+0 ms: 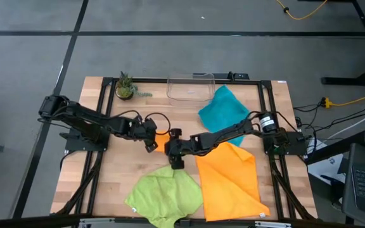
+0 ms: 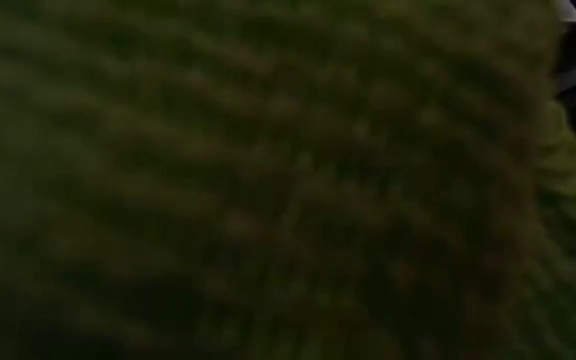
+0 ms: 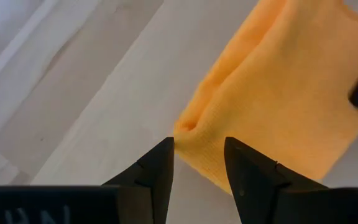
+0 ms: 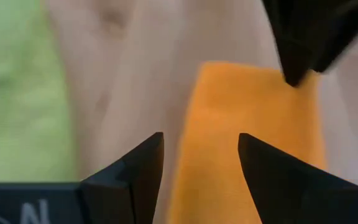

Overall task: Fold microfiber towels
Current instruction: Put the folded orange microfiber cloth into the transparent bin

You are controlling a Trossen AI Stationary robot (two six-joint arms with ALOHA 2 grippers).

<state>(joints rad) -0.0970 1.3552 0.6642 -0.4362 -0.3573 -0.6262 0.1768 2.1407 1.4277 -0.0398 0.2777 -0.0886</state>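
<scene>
Step advice: the folded edge is best pinched squarely and creased flat.
Left gripper [image 3: 197,165]: slightly parted, empty, at the corner of the small orange towel [image 3: 284,93].
Right gripper [image 4: 201,168]: parted, empty, over the same towel.
Towel: folded, table centre.

Bare wood open left of the folded orange towel [image 1: 161,140]; lime towel [image 1: 165,195], big orange towel [image 1: 229,178], teal towel [image 1: 224,111], bin [image 1: 191,87], plant [image 1: 125,87] crowd other sides.
</scene>
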